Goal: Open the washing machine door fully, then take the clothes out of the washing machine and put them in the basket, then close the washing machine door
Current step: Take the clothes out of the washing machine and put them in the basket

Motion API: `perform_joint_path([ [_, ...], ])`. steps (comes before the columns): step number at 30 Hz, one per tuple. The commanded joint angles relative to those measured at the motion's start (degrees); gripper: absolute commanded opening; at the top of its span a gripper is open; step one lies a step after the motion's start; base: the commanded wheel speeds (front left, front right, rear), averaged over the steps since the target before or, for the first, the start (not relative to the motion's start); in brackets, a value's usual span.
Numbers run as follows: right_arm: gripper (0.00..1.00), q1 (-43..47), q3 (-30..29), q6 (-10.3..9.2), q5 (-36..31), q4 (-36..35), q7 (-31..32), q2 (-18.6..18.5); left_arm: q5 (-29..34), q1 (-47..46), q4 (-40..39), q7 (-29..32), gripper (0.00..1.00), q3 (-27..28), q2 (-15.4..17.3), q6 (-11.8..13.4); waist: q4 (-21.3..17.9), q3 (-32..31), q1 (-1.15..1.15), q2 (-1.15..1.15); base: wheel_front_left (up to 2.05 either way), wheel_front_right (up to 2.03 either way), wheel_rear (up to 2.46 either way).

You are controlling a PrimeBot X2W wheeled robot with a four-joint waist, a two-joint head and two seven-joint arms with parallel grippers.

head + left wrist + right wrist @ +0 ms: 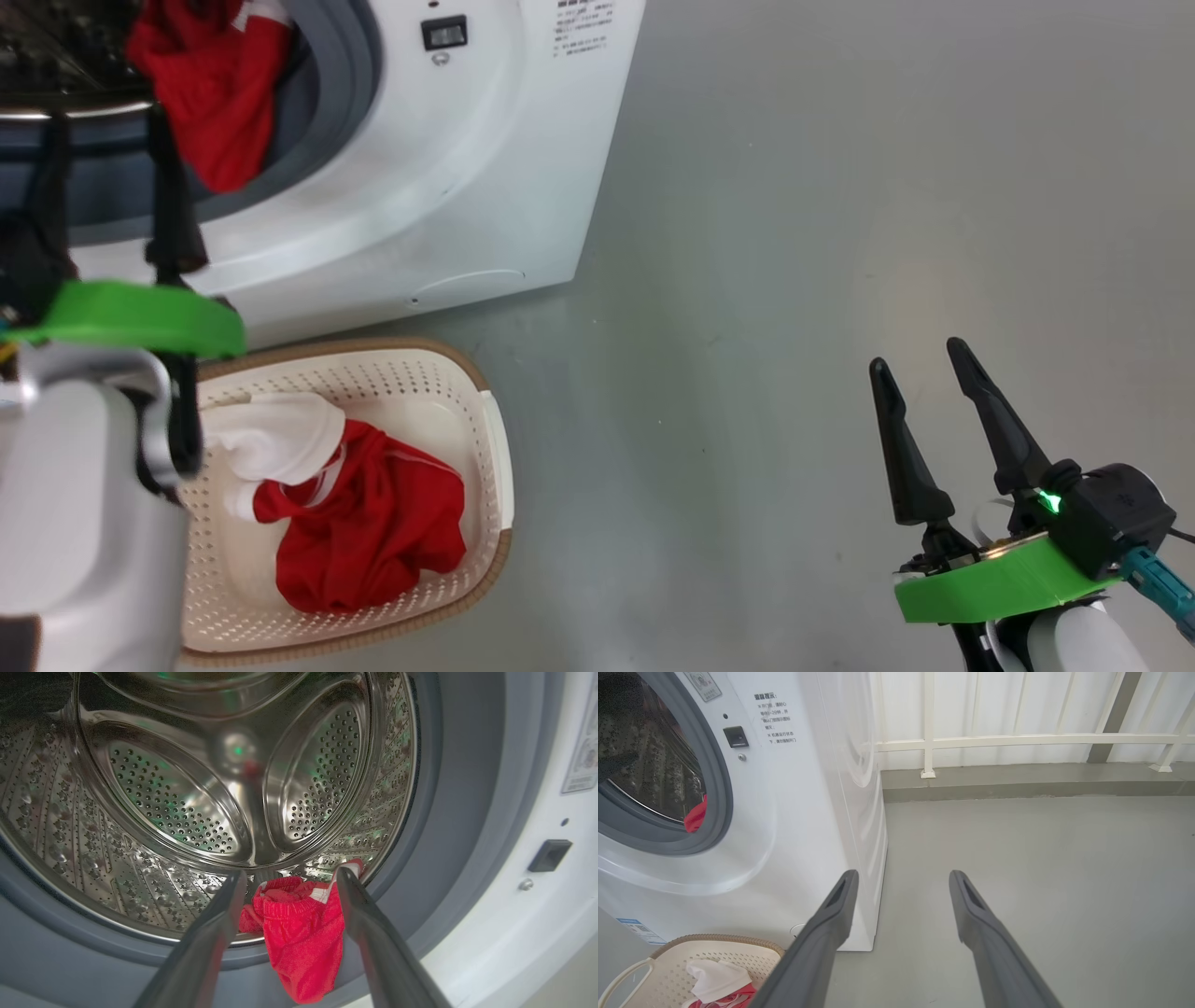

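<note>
While aiming at clothes (301,947) hanging off washing machine (485,140) lip, holds left tool (287,877) spread wide, empty; rests right tool (918,357) aside, spread too.

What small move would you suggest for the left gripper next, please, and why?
Probably ease the left gripper forward onto the red garment, ready to close: its fingers stand open with the cloth framed between them, draped over the drum lip onto the grey seal, not yet gripped.
</note>
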Motion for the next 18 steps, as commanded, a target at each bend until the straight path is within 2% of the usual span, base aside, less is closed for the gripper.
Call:
perform_joint_path([
  [1, 1.00, -0.9, 1.4, 0.36, 0.1, -1.1, -0.4, -0.8, 0.6, -2.0, -0.1, -0.5, 1.00, 2.0, 2.6, 0.1, -0.5, 1.1, 0.00, 0.00, 0.00, 0.00, 0.00],
  [11, 1.00, -2.2, 3.0, 0.36, 0.8, -0.1, -0.4, -0.8, 1.4, -11.9, 10.6, -0.5, 1.00, 2.0, 5.7, -1.2, -2.2, 4.0, 0.00, 0.00, 0.00, 0.00, 0.00],
  [18, 1.00, -2.8, 3.7, 0.36, 1.1, 0.4, -0.4, -0.8, -2.2, -18.5, 17.9, 1.9, 1.00, 3.4, 6.1, -3.7, -2.8, 5.3, 0.00, 0.00, 0.00, 0.00, 0.00],
])
